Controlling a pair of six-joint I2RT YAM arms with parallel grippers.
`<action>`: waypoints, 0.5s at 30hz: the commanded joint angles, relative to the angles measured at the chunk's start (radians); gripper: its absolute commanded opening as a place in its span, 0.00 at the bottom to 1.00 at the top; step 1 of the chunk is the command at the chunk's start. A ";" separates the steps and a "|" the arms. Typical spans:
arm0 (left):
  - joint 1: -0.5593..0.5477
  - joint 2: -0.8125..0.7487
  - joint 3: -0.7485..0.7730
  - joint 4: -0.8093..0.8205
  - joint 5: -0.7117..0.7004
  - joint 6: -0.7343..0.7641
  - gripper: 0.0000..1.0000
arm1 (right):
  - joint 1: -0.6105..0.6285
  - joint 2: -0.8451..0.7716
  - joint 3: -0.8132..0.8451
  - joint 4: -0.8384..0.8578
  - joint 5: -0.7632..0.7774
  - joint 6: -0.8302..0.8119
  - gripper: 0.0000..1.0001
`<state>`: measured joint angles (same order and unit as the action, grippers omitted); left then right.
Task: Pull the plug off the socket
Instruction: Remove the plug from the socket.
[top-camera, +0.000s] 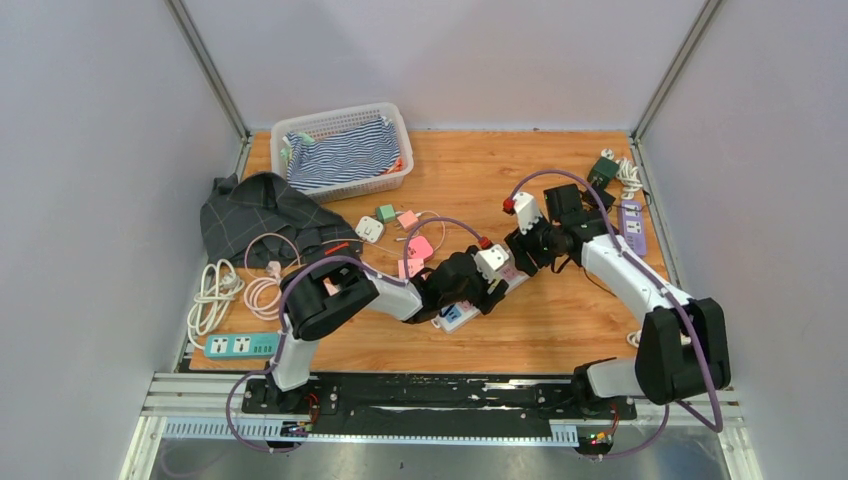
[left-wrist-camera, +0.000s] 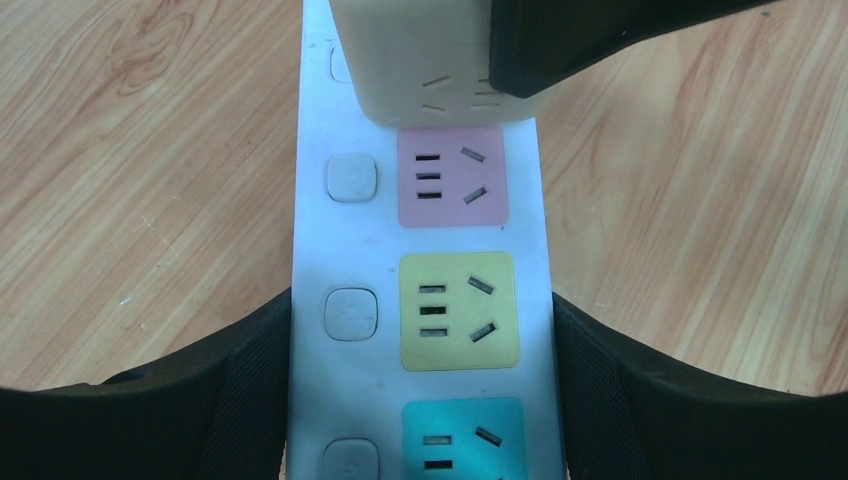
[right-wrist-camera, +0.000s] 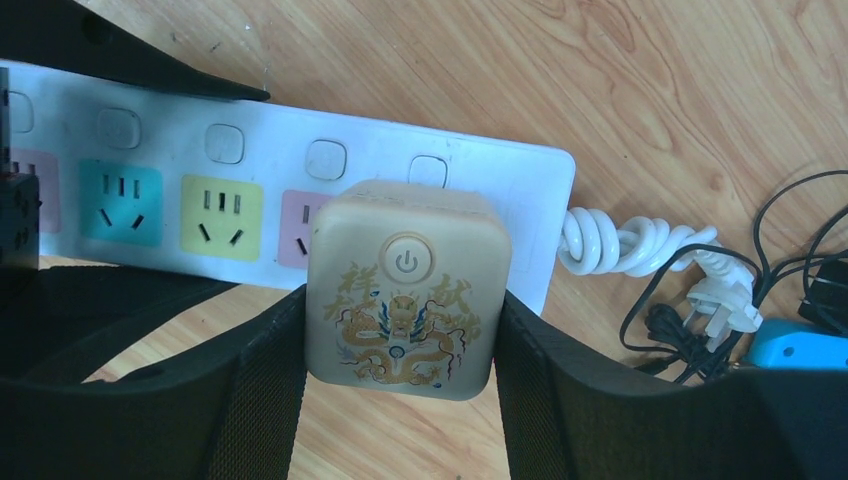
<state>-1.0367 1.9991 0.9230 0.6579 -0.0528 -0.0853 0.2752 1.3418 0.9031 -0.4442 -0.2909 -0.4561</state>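
far left: mint-green socket bar (top-camera: 240, 345) flat on the wooden tabletop (top-camera: 560, 330), with a loosely coiled white cable (top-camera: 210, 295) just beside it.
back left: dark checked cloth (top-camera: 262, 212) in a heap; white slatted plastic basket (top-camera: 345, 150) holding striped fabric.
left hand (left-wrist-camera: 422, 375): clenched on the white plastic power strip (left-wrist-camera: 312, 250), black pads pressed to both long edges beside the yellow socket (left-wrist-camera: 458, 310).
task's thing: cream cube-shaped plug (right-wrist-camera: 405, 290) with a gold dragon print and a round power button, over the end socket of the power strip, just beside the pink socket (left-wrist-camera: 452, 175); cannot tell whether the prongs are in.
right hand (right-wrist-camera: 400, 385): grasping the plug, one black finger flat against each side.
strip's right end: white curled cord (right-wrist-camera: 620, 245) leaving the housing, lying on the tabletop.
far right: lilac socket bar (top-camera: 632, 225) near the tabletop's edge.
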 joint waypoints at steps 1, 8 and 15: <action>0.009 0.064 -0.011 -0.097 -0.014 -0.005 0.00 | -0.050 -0.070 0.012 -0.048 -0.116 -0.005 0.00; 0.008 0.064 -0.010 -0.097 -0.021 -0.007 0.00 | -0.070 -0.059 0.009 -0.059 -0.155 -0.026 0.00; 0.009 0.048 -0.021 -0.095 -0.026 -0.013 0.00 | -0.088 -0.098 0.012 -0.066 -0.236 -0.032 0.00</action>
<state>-1.0363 2.0094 0.9291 0.6601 -0.0494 -0.0845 0.2203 1.2892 0.9031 -0.4896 -0.4496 -0.4721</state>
